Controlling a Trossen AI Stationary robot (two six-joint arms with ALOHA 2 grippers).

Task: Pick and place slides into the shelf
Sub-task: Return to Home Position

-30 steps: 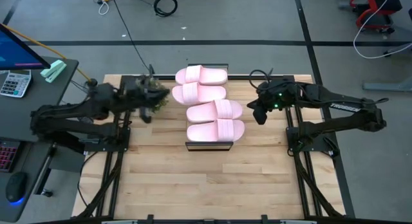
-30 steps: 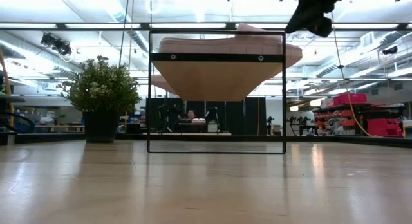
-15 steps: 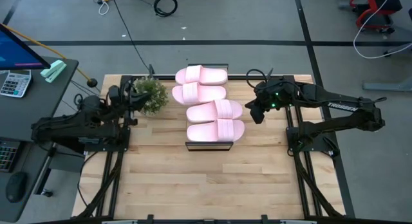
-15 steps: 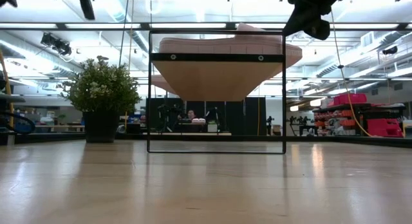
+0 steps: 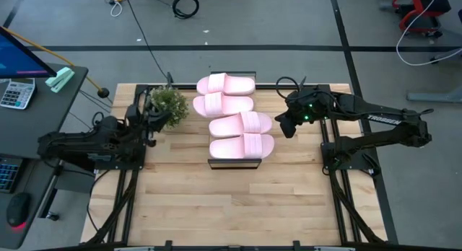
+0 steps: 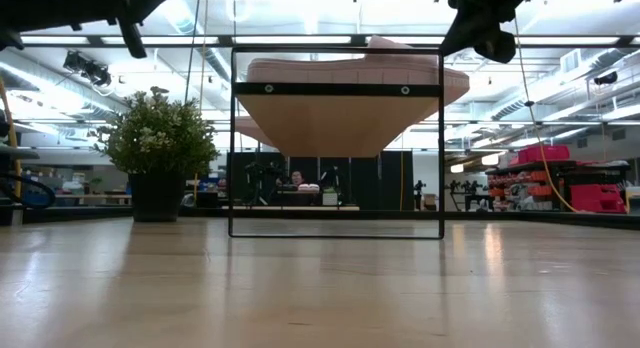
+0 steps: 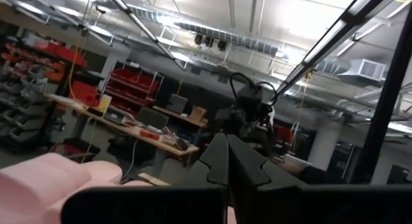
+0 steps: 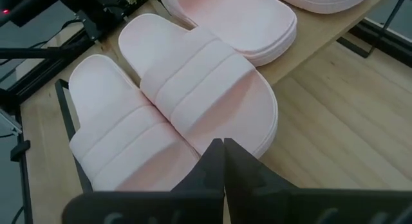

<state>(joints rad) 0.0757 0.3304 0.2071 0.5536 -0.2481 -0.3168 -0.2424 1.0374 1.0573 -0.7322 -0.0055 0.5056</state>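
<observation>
Four pale pink slides lie sole-down on the shelf's top board: two at the far end and two at the near end. The low view shows the shelf's black frame with a slide on top. My right gripper hovers shut just right of the near pair, above slide, touching nothing. My left gripper is shut, raised at the table's left beside the plant, pointing toward the shelf; a slide shows in its wrist view.
A small potted plant stands on the table left of the shelf's far end, also seen as the plant in the low view. Bare wooden tabletop stretches nearer than the shelf. A desk with a calculator stands beyond the table's left edge.
My left arm has drawn back from over the plant toward the table's left edge, its gripper staying shut and raised. The slides and shelf have stayed where they were.
</observation>
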